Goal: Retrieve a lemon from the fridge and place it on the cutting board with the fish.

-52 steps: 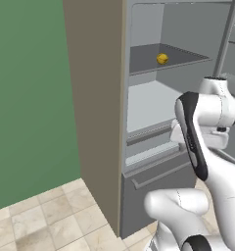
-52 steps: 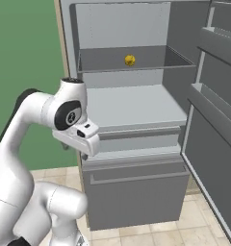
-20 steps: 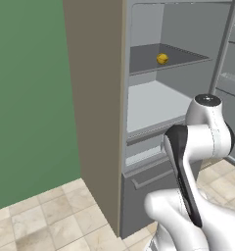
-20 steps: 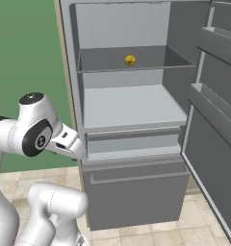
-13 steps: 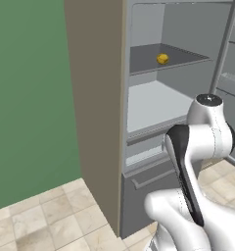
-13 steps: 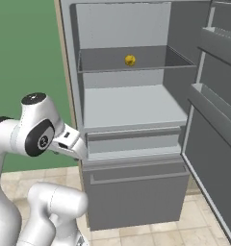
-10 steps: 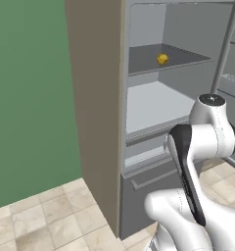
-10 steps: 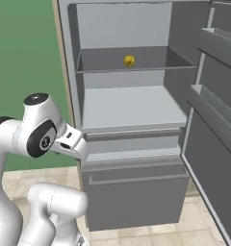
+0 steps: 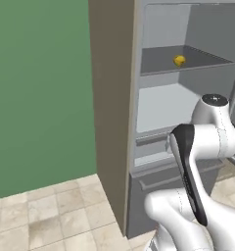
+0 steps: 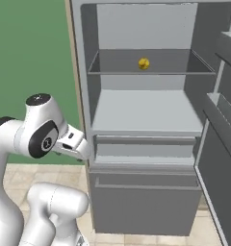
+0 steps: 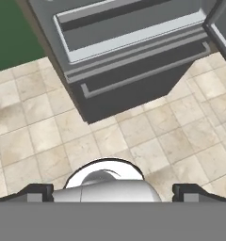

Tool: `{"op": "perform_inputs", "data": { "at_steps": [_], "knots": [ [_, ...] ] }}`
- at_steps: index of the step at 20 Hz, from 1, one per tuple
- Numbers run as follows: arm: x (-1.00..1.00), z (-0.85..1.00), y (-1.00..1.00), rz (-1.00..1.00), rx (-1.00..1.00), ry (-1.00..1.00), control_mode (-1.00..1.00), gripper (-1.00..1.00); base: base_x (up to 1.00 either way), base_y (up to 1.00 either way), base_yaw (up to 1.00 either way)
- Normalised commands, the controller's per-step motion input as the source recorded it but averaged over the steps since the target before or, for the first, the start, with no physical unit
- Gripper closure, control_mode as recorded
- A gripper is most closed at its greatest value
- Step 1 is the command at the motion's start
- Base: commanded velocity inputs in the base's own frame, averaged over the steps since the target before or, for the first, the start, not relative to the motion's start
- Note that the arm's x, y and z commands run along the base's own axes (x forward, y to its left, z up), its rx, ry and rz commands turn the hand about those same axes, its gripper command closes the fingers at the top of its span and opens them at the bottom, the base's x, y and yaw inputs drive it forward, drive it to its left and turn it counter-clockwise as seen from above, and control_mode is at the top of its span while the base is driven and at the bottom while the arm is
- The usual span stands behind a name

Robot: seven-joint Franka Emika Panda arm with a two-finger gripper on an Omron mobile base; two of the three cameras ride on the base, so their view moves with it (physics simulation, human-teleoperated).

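Observation:
The lemon (image 10: 144, 63), small and yellow, lies on the upper shelf of the open fridge (image 10: 136, 115), towards the front; it is also visible as the lemon (image 9: 178, 61) in the left base view. My hand (image 10: 73, 143) hangs low at the fridge's left front edge, well below the lemon and outside the shelves. My gripper (image 11: 112, 192) points down at the floor, its two tips wide apart, open and holding nothing. The cutting board and the fish are out of view.
The fridge door (image 10: 223, 144) stands swung open on the right with its racks facing in. Below the shelves is a pulled-out tray and the bottom drawer (image 11: 133, 80). The beige side panel (image 9: 114, 98) meets a green wall, and the floor (image 11: 49, 141) is tiled.
The arm has shifted slightly down and to the left by the fridge's left front edge. Over the last second it held its pose while the base turned left. The lemon has not moved.

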Motion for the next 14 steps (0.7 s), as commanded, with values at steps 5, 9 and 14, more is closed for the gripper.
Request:
{"op": "perform_inputs", "data": {
  "at_steps": [5, 9, 14],
  "knots": [
    [0.0, 0.0, 0.0, 0.0, 0.0, 0.0, 1.0, -1.0, 0.38, -0.3, 0.4],
    [0.0, 0.0, 0.0, 0.0, 0.0, 0.0, 1.0, -1.0, 0.3, -0.35, 0.39],
    [0.0, 0.0, 0.0, 0.0, 0.0, 0.0, 1.0, -1.0, 0.08, -0.52, 0.28]
  ]
}}
